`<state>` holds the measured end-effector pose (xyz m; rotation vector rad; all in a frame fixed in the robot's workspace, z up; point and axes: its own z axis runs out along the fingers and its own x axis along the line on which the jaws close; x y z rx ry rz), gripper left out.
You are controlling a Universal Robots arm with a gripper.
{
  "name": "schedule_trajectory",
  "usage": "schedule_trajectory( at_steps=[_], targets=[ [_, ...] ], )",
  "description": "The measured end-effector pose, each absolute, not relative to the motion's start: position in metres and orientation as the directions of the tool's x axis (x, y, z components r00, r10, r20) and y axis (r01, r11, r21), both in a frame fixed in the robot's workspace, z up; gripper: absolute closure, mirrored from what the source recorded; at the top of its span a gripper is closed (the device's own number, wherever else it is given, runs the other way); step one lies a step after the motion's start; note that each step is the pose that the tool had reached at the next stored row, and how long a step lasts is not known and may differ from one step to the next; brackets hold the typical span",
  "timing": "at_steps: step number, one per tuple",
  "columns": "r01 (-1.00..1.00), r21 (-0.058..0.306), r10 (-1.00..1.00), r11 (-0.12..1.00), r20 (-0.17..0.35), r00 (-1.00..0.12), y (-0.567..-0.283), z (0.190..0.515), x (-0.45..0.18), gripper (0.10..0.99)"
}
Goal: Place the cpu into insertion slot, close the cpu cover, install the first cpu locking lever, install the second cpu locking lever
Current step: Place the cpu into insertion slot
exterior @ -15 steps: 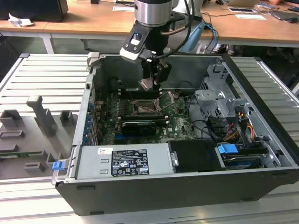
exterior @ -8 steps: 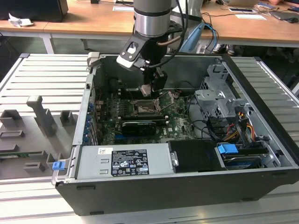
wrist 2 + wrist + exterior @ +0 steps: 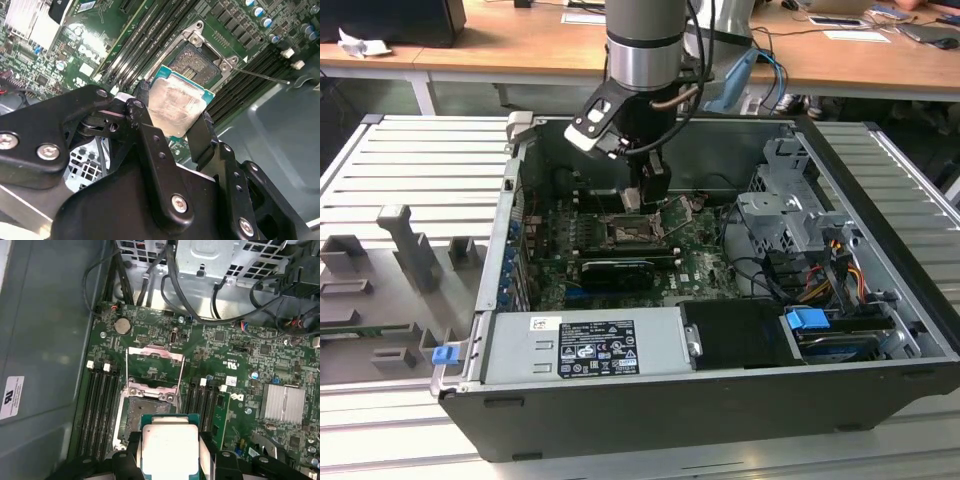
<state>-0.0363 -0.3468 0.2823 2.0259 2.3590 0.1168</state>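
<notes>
One end effector (image 3: 172, 114) pinches one cpu (image 3: 176, 102) between its two black fingers (image 3: 200, 135), which press on opposite edges. The chip's pale silver top faces both wrist cameras, with a green rim showing round it.

Just past the fingertips is the one insertion slot (image 3: 141, 412), set in the green board. Its dark centre is bare and the cpu is not seated in it. In the exterior view the end effector hangs directly above this slot.

On the slot's far side from the end effector, the one cpu cover (image 3: 156, 353) stands swung open on its hinge, and the board shows through its window. In the second wrist view one thin metal rod (image 3: 262, 76) sticks out from a corner of the slot.

Two banks of long black memory slots (image 3: 101, 405) flank the slot, one on each side. Farther out are one round coin cell (image 3: 121, 325) and one ribbed silver heat sink (image 3: 282, 402).

Around all of this is one open computer case (image 3: 880, 300) holding one grey power supply (image 3: 585, 345). The case rests on a ribbed grey desk (image 3: 410, 160).
</notes>
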Motion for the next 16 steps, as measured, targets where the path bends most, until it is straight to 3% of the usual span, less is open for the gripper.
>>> schedule_trajectory(
  at_steps=[16],
  targets=[
    [0.995, 0.076, 0.998, 0.058, 0.034, -0.061, -0.343, 0.252, -0.036, 0.545]
  ],
)
